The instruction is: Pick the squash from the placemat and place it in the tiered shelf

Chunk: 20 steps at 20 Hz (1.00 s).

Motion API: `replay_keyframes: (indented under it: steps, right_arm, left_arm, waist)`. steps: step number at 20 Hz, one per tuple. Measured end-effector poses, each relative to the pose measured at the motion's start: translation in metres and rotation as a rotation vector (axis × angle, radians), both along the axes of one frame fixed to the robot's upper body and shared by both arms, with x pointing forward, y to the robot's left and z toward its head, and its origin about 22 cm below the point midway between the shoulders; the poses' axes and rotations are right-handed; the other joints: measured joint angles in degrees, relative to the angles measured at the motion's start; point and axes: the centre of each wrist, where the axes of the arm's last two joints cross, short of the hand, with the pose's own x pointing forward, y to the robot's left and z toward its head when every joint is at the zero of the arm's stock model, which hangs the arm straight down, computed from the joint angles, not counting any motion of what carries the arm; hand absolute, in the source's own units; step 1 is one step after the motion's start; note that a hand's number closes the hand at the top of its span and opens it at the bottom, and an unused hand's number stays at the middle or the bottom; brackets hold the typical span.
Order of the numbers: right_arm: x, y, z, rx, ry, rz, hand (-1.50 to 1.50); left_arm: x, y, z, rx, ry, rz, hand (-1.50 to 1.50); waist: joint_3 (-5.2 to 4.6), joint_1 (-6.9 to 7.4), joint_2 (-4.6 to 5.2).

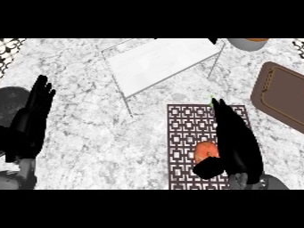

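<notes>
Squash [204, 150] lies on the mat [184, 129] near its lower edge, just beside the palm of the right hand [236, 142]. This hand's fingers already hold an eggplant. If they push from this side, I think the squash may roll left and escape. The thin frame of the shelf [161, 62] could later catch it. The left hand [30, 120] rests released at the left.
</notes>
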Motion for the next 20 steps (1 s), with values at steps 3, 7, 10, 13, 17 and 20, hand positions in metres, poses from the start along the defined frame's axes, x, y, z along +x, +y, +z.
replay_keyframes:
  steps: [3,7,10,13,17,20]
  right_arm:
    - [0.004,0.005,-0.014,-0.063,0.060,-0.011,-1.50]
    - [0.013,0.007,-0.025,-0.110,0.103,-0.042,-1.50]
    - [0.012,0.011,-0.030,-0.117,0.111,-0.048,-1.50]
    - [0.012,0.006,-0.037,-0.124,0.126,-0.060,-1.50]
    - [0.010,0.010,-0.048,-0.131,0.151,-0.067,-1.50]
    - [0.008,0.008,-0.057,-0.144,0.170,-0.082,-1.50]
  left_arm:
    - [0.000,0.005,0.000,0.004,0.001,0.003,0.00]
    - [-0.002,0.003,0.001,0.002,0.000,0.008,0.00]
    - [-0.006,0.001,0.002,-0.003,0.005,0.012,0.00]
    - [-0.004,0.001,-0.002,-0.002,0.004,0.018,0.00]
    - [-0.002,0.003,0.002,-0.001,-0.003,0.021,0.00]
    - [-0.003,0.006,0.000,0.002,-0.004,0.027,0.00]
  waist:
    - [0.02,-0.31,0.00]
    - [0.09,-0.62,-0.04]
    - [0.14,-0.88,-0.07]
    - [0.17,-1.14,-0.04]
    - [0.18,-1.22,-0.02]
    - [0.19,-1.25,-0.01]
